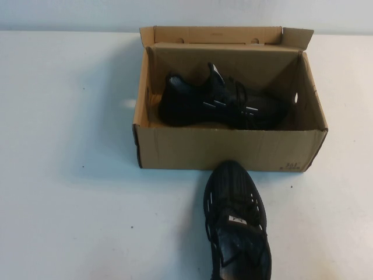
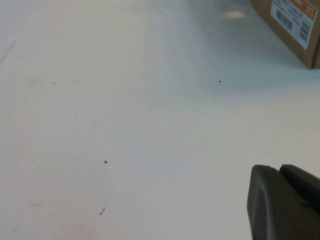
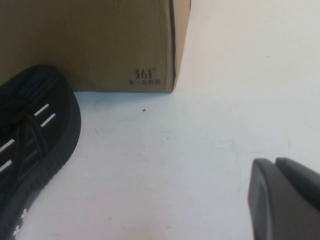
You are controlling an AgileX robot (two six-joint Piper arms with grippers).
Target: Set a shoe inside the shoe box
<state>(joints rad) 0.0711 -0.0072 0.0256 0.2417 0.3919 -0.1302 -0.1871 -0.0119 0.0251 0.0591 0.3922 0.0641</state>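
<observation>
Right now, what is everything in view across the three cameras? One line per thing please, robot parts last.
shoe box: one, brown corrugated cardboard, far middle of the table, lid flap open at the back; small black print near its lower right front corner; white label with an orange strip on its left end.
shoe in the box: one, black mesh, lying on its side inside.
shoe on the table: one, black, toe close to the box's front wall.
table: one, white.
left gripper: one, dark, shut, above bare table left of the box.
right gripper: one, dark, shut, above bare table near the box's right front corner.
</observation>
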